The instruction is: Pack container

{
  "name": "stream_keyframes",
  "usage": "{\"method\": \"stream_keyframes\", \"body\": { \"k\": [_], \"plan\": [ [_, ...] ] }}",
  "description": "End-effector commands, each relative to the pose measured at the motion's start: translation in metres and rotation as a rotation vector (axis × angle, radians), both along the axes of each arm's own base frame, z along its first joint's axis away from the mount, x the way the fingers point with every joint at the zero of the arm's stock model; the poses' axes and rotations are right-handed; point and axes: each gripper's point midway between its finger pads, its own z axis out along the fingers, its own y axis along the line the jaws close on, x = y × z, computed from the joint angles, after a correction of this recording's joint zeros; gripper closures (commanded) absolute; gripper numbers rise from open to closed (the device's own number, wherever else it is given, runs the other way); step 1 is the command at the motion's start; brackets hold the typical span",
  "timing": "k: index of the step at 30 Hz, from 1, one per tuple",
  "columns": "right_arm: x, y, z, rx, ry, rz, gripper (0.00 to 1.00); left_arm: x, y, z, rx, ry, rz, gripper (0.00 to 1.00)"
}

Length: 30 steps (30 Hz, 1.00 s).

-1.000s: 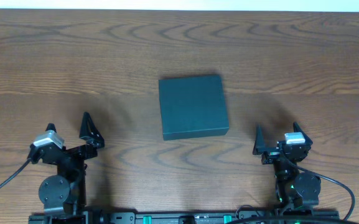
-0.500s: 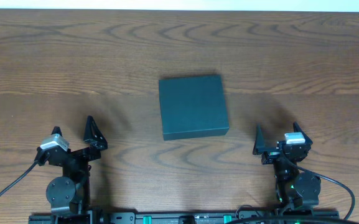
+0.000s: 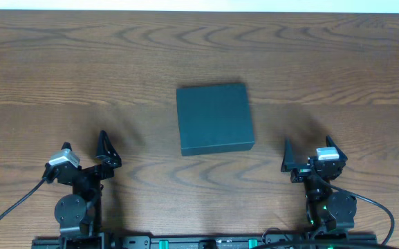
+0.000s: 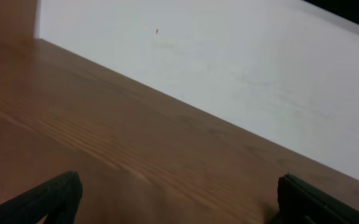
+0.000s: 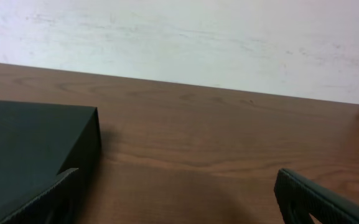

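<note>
Brown wood-grain bench carries everything. Left arm sits folded back at the near edge toward the left corner. Its left gripper points at the far edge, jaws spread wide with nothing between them. Right arm is folded the same way toward the right corner, and the right gripper is also spread wide and empty. Dark teal-green matte rectangular container lies flat mid-bench, closed and slightly skewed. It is apart from both grippers, nearer the right one.
</note>
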Motion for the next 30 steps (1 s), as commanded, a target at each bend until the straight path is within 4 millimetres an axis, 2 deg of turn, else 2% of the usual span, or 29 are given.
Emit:
{"method": "stream_keyframes", "body": {
  "k": [1, 5, 13, 20, 30],
  "plan": [
    [0.0, -0.003, 0.0, -0.013, -0.004, -0.007, 0.01, 0.0, -0.001, -0.006, -0.001, -0.008, -0.003, 0.02],
    [0.0, -0.003, 0.0, -0.012, -0.004, -0.007, 0.01, 0.001, -0.001, -0.014, -0.001, -0.009, -0.003, 0.02],
    [0.0, -0.003, 0.0, -0.013, -0.004, -0.007, 0.01, 0.001, -0.001, -0.018, 0.006, 0.003, -0.002, 0.01],
    [0.0, -0.003, 0.0, -0.013, -0.004, -0.007, 0.01, 0.002, -0.015, -0.03, 0.279, 0.073, -0.104, 0.01],
    [0.0, -0.003, 0.0, -0.013, -0.004, -0.007, 0.01, 0.001, -0.015, -0.036, 0.34, 0.103, -0.113, 0.01]
  ]
}}
